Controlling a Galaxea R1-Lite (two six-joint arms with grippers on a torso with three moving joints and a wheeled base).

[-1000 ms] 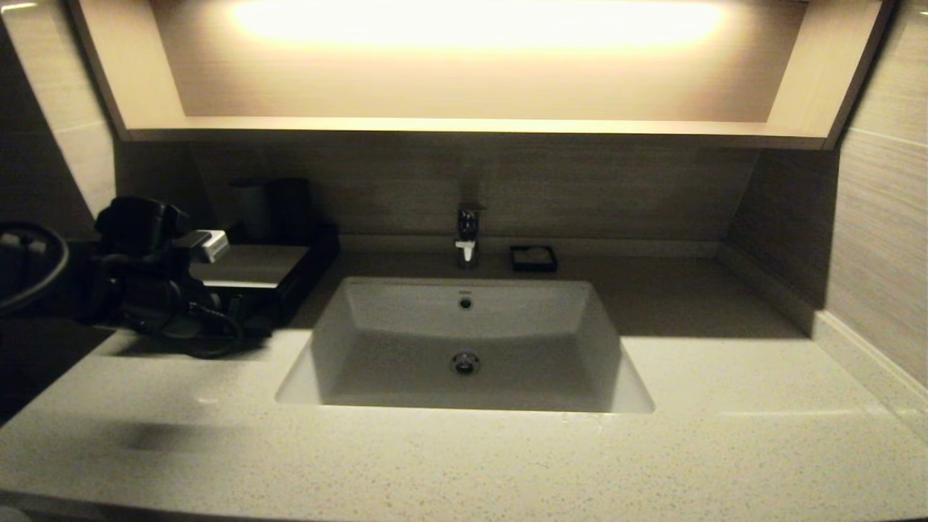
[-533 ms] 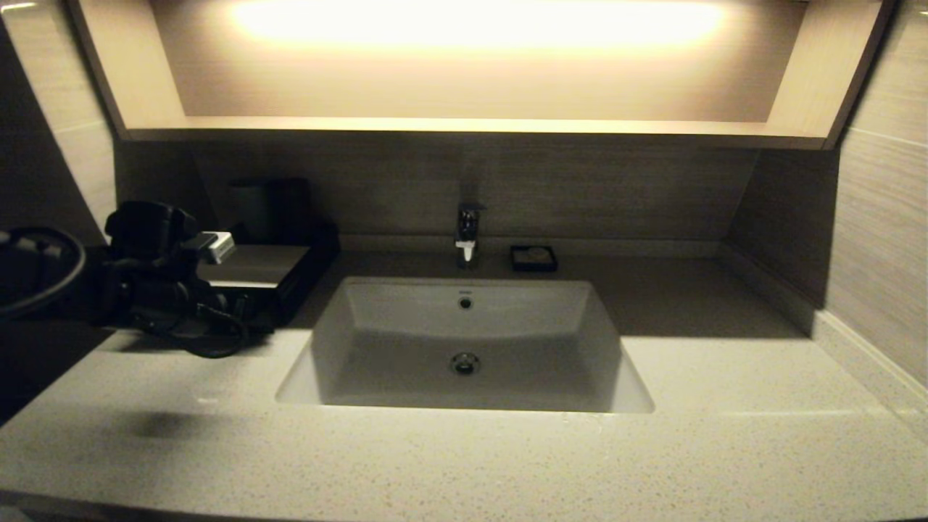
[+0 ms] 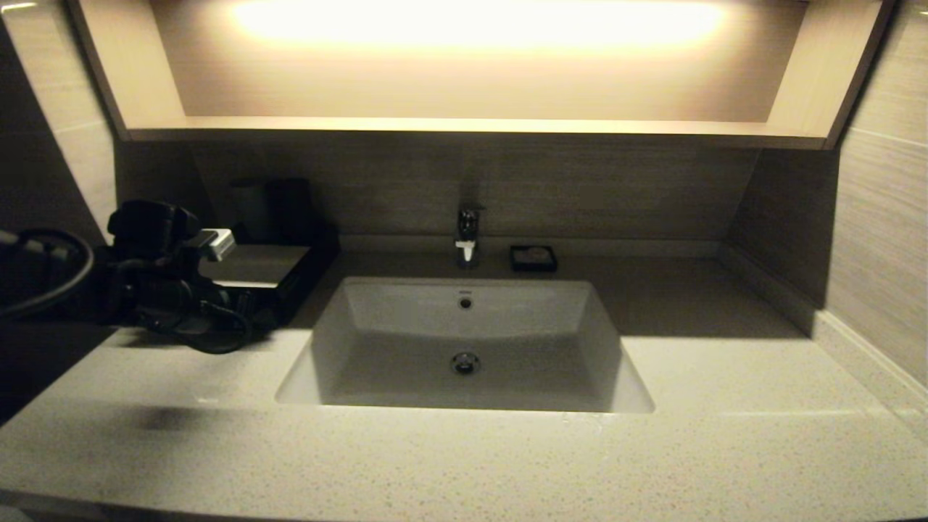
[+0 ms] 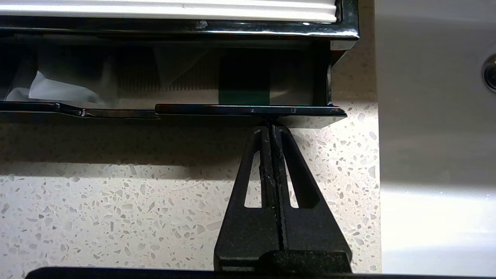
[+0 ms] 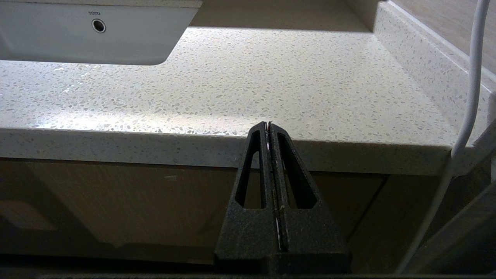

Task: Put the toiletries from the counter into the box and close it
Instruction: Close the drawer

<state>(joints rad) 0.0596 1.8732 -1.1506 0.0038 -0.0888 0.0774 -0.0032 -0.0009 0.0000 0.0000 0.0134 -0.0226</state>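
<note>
The left gripper (image 4: 271,124), jaws pressed together, tips against the drawer tray (image 4: 248,110) front of the box (image 3: 257,267), packets (image 4: 58,91) inside. Light and slick, it should slide; push centrally. Right gripper (image 5: 268,124), jaws together, idles off the counter's front edge.

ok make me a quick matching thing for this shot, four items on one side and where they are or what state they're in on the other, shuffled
Items:
1. left gripper
2. right gripper
3. packet with the green label
4. drawer tray

Places or states:
A. lying inside the drawer tray
B. fingers shut, tips against the drawer tray's front edge
C. pulled partly out of the box, not yet closed
D. fingers shut, held off the front edge of the counter, near nothing

Pairs: 1-B, 2-D, 3-A, 4-C
</note>
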